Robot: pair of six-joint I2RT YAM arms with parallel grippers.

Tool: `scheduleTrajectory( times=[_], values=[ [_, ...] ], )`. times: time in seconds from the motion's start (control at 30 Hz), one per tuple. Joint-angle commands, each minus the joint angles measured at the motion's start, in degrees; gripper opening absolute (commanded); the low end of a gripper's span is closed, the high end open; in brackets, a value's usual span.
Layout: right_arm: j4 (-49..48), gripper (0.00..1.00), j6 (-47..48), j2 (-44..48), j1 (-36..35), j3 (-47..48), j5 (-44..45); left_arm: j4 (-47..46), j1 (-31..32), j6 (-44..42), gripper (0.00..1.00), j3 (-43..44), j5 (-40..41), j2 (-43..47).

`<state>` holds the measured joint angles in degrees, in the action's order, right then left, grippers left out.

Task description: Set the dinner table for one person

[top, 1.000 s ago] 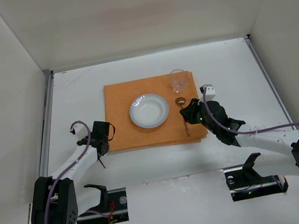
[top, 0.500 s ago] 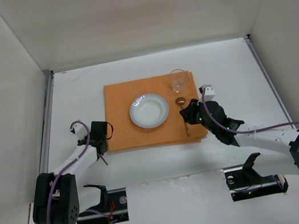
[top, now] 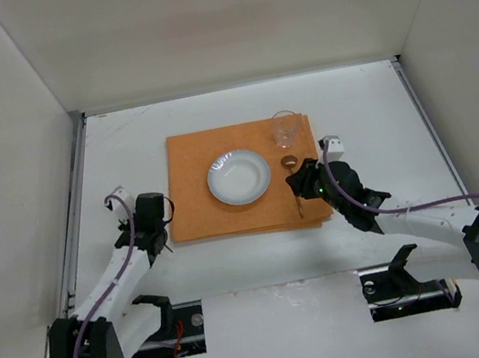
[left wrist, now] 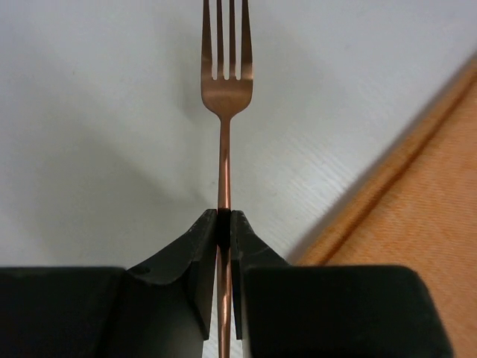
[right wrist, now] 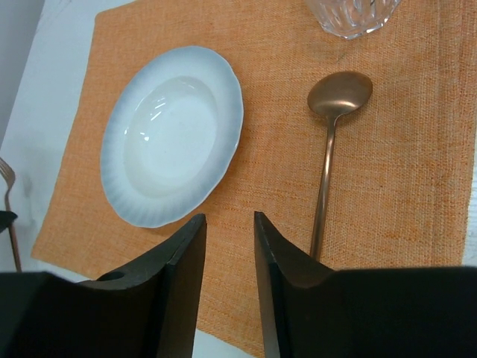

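Note:
The white dinner table carries an orange placemat. On the placemat lie a white plate, a clear glass and a copper spoon to the right of the plate. My left gripper is just left of the placemat's left edge. It is shut on the handle of a copper fork, whose tines point away over the bare table. My right gripper is open and empty above the placemat, between the plate and the spoon.
The placemat's edge runs diagonally to the right of the fork. Metal strips line the table's sides, and white walls enclose it. The glass stands just beyond the spoon's bowl. The fork also shows at the far left of the right wrist view.
My left arm has swung left, away from the placemat's edge, with the fork still held. The right arm has barely moved.

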<state>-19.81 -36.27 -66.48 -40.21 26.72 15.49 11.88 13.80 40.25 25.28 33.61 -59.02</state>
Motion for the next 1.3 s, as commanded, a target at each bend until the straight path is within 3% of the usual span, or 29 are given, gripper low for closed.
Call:
scheduleTrajectory(
  times=[0.0,0.2,0.43,0.87,1.27],
  values=[
    [-2.9,0.4,0.0,0.0,-0.2,2.0,0.2,1.4,1.8,-6.4,0.06,6.1,0.8,4.2],
    [-2.9,0.44,-0.1,0.1,0.1,1.8,0.7,3.0,8.6,-12.0,0.08,14.3,-0.1,0.3],
    [-2.7,0.5,-0.3,1.8,0.6,0.8,4.9,-2.6,17.5,-19.7,0.08,20.7,0.8,-14.6],
    [-2.6,0.53,0.3,-1.5,0.9,2.0,4.7,-6.4,20.4,-25.7,0.09,23.8,-2.1,-24.9],
    [-3.0,0.54,0.1,-0.9,0.8,1.5,4.6,-10.0,20.1,-26.0,0.09,23.2,-3.7,-31.1]
  ],
)
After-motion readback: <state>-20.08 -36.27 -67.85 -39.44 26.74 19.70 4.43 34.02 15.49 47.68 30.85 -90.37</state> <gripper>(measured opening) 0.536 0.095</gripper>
